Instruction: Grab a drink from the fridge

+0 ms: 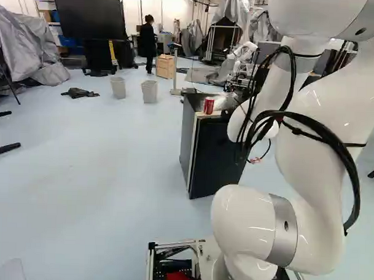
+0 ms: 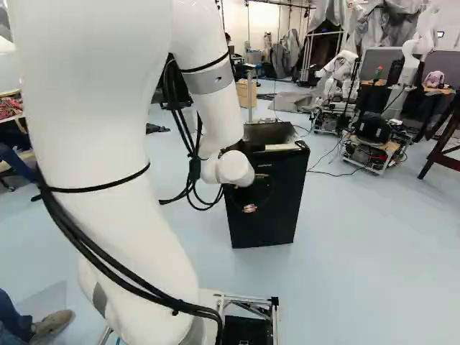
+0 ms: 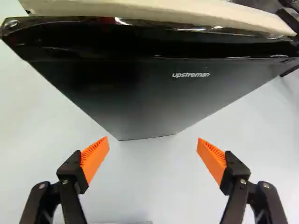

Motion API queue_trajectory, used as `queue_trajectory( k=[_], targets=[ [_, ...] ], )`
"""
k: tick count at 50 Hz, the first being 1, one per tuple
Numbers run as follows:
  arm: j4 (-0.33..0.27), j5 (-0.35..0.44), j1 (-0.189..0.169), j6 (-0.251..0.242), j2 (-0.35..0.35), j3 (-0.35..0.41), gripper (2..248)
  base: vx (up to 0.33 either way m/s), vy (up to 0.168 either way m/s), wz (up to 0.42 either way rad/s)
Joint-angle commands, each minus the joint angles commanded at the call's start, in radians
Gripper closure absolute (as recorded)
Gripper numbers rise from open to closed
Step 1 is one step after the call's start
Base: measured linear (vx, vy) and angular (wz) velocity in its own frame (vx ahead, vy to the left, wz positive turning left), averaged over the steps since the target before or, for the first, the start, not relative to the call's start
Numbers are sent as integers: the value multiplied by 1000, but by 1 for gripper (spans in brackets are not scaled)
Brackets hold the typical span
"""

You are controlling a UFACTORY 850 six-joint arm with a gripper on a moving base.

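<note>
My gripper (image 2: pixel 249 208) hangs before the black front of the fridge in the right base view, small and partly lost against it. In the wrist view the gripper (image 3: pixel 153 145) stands wide open, orange pads far apart and nothing between them. Ahead of the fingers is the fridge's dark door (image 3: pixel 135 93), which looks closed, with its glossy upper edge beyond. The fridge (image 1: pixel 214 159) stands on the floor right of the middle of the left base view. A red can (image 1: pixel 208 105) is upright on its top; the fridge's inside is hidden.
Two grey bins (image 1: pixel 149 91) stand on the floor farther off, near a dark cloth (image 1: pixel 80 93). Another robot (image 2: pixel 341 72) is behind the fridge, with a wheeled frame (image 2: pixel 374 151) to its right in the right base view. A shoe (image 2: pixel 54 325) shows close at that view's lower left.
</note>
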Motion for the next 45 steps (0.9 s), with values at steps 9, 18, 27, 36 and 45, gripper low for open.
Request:
queue_trajectory(
  k=[9, 18, 27, 36, 45],
  targets=[
    [0, 0, 29, 0, -19, -23, 3, 0, 0, 0],
    [0, 0, 57, 0, -40, -48, 3, 0, 0, 0],
    [0, 0, 83, 0, -60, -72, 3, 0, 0, 0],
    [0, 0, 108, 0, -78, -95, 3, 0, 0, 0],
    [0, 0, 131, 0, -94, -115, 3, 0, 0, 0]
  ],
)
